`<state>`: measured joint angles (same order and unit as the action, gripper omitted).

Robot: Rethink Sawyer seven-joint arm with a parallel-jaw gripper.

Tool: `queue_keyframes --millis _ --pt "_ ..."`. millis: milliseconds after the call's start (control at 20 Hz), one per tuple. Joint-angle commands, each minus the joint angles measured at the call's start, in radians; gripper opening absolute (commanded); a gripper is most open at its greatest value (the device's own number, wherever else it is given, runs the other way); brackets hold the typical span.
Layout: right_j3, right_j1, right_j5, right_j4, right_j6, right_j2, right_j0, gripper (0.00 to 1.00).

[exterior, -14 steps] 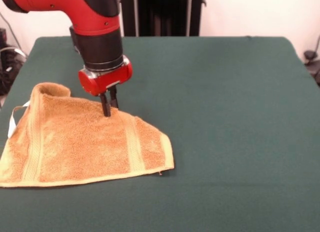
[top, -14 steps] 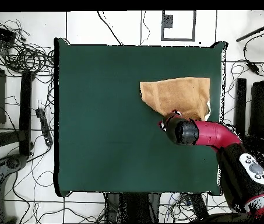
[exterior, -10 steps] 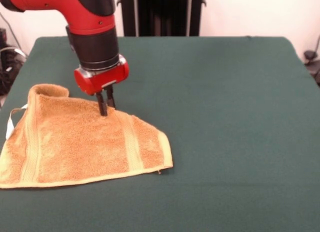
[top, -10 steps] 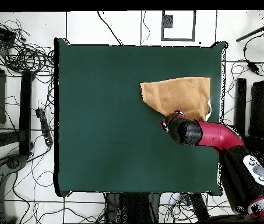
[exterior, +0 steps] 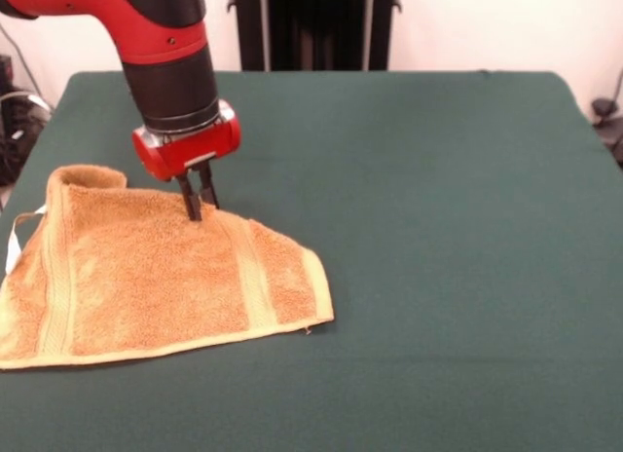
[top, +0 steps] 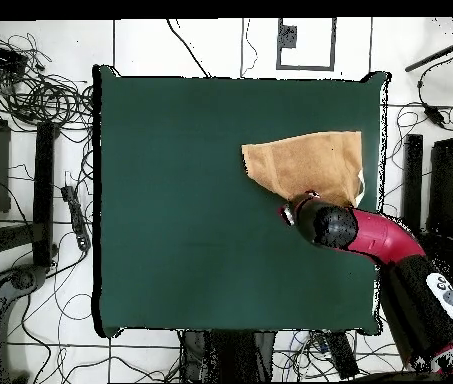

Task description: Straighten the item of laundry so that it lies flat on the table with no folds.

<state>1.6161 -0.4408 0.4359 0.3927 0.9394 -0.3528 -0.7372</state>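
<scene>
One gripper (exterior: 198, 201) pinches the towel's (exterior: 146, 277) far edge on the table (exterior: 438, 228).

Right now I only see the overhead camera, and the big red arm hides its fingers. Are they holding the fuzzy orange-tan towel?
Observer: Yes. In the front view the black fingers are pinched on the far edge of the small orange-tan terry towel, and the cloth rises to a peak there.
Operator: Is the rest of it flat on the green table?
Observer: Not all of it. The curled corner beside the fingers stands up and rolls over on itself.
Operator: Is anything else sticking out?
Observer: A white tag loop hangs off the towel's side edge, just below that curl.
</scene>
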Motion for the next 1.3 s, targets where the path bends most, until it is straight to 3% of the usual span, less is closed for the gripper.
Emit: queue_keyframes --millis 50,800,1300 --pt "0.08 0.021 0.182 -0.092 0.189 0.016 0.039 0.0" --pt "0.112 0.062 0.425 -0.233 0.153 -0.011 0.047 0.0" --pt "0.168 0.091 0.48 -0.388 0.169 -0.085 0.019 0.0"
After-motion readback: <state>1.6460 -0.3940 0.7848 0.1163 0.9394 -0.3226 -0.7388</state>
